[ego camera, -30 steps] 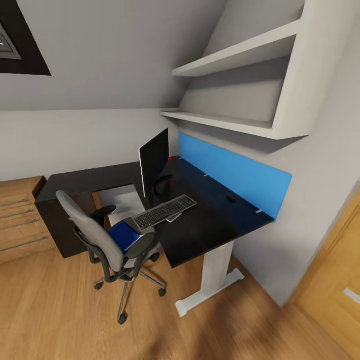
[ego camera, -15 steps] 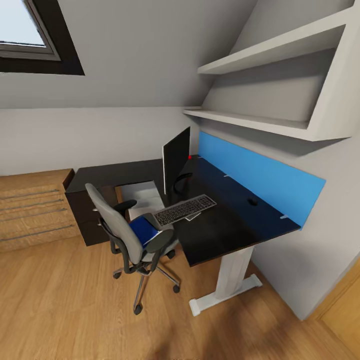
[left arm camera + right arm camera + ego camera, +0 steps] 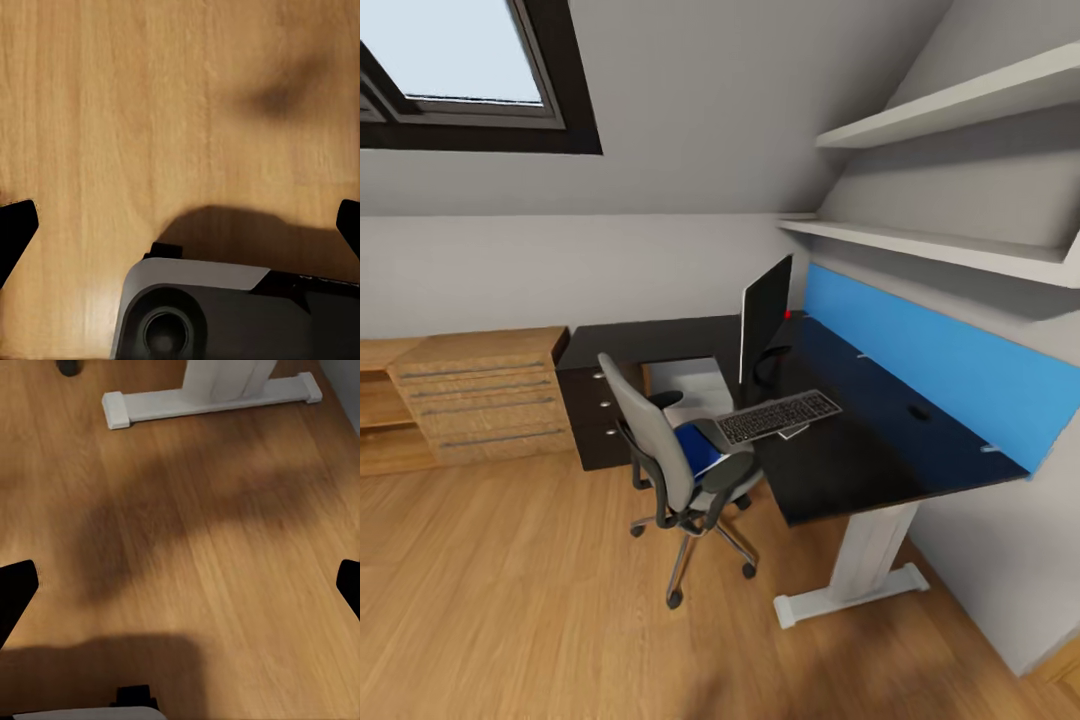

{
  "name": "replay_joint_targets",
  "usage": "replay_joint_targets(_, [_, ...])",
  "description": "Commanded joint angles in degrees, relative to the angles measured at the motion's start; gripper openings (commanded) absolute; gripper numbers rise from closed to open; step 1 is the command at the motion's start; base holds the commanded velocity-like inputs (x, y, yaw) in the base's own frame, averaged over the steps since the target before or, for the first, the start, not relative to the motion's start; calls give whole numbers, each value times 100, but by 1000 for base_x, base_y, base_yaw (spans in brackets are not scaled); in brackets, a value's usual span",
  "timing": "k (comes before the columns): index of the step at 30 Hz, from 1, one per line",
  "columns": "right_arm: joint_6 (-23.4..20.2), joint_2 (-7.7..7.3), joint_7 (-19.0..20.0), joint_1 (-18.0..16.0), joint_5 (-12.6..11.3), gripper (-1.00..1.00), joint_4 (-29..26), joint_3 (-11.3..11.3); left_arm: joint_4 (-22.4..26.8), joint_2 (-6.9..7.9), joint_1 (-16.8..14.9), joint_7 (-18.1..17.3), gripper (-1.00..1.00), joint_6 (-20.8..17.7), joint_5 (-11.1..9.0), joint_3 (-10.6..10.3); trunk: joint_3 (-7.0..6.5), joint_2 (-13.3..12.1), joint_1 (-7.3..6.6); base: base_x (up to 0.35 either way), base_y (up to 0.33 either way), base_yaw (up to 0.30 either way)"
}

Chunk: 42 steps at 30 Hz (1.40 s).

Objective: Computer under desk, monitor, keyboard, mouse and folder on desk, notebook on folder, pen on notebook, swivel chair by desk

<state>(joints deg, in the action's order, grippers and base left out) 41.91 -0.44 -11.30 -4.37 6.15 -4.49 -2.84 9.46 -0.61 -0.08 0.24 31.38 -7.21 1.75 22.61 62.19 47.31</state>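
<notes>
Bench-tidying things are sitting well away from both pincers. The left pincer (image 3: 180, 225) is hanging wide open and holding nothing over the oak floor (image 3: 112, 112), with part of the robot's grey base (image 3: 225, 315) showing beneath it. The right pincer (image 3: 180, 585) is likewise gaping open and empty above the floor, near the white foot (image 3: 210, 394) of the bench leg.

Farther out, the bench (image 3: 860, 460) is running along the right wall in front of a blue panel (image 3: 950, 370). The monitor (image 3: 763, 315) is standing on it at the far end, the keyboard (image 3: 778, 416) is lying just near of the monitor, overhanging the bench's left edge, and the mouse (image 3: 919, 411) is lying well to the right by the panel. The swivel chair (image 3: 680, 470) is standing just left of the bench, carrying the folder (image 3: 697, 450) on its seat. The computer (image 3: 695, 385) is sitting under the bench beside the dark drawer unit (image 3: 595, 420). Oak cabinets (image 3: 480, 395) are lining the far left wall under a skylight (image 3: 460, 60).
</notes>
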Motion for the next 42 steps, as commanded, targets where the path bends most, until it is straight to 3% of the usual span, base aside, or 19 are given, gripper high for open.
replay_joint_targets(1, [10,0,-30,-3,62,100,3,-27,1,-4,-1,2,100,12,-5,14,5,3,0,-3,2,284])
replay_joint_targets(24, [10,0,-30,-3,62,100,7,-25,11,-35,-1,27,100,212,-33,40,3,3,0,0,0,289])
replay_joint_targets(32, [2,-6,-30,-3,62,100,10,-23,12,-37,-1,36,100,177,-302,77,147,324,176,0,0,290])
replay_joint_targets(42, [2,-14,-30,-3,62,100,5,-32,12,-36,-1,156,100,136,-327,82,326,725,395,0,0,170])
